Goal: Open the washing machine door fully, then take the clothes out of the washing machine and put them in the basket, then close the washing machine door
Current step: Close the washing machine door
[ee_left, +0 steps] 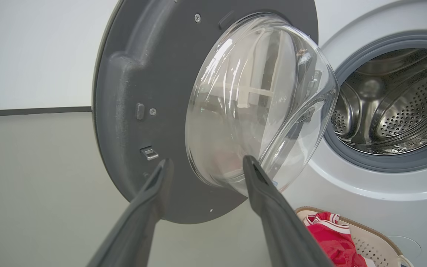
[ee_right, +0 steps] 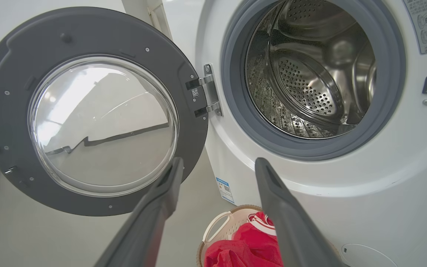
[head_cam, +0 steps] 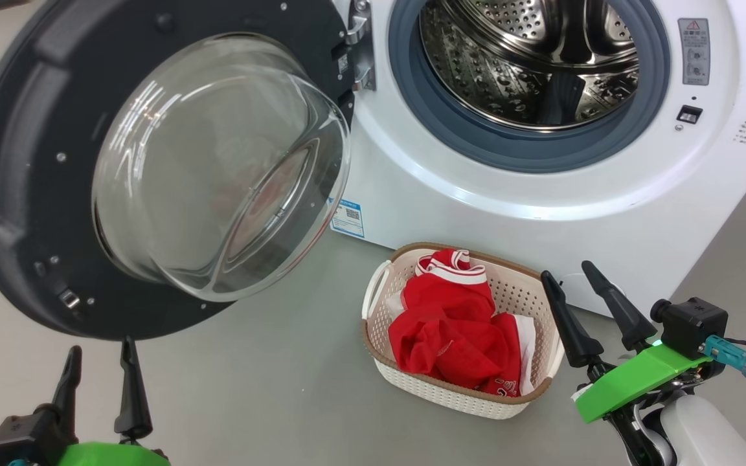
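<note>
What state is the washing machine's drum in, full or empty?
Empty, as far as visible: the drum shows bare perforated steel, and the red clothes lie in the basket before it.

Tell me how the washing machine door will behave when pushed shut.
The washing machine door probably swings rigidly on its hinge rather than flexing. Its bulging glass window looks smooth, likely slippery; the dark rim seems safer to push.

Smooth grey floor (ee_left: 32,185), white wall (ee_left: 32,48), dark baseboard (ee_left: 32,110)
</note>
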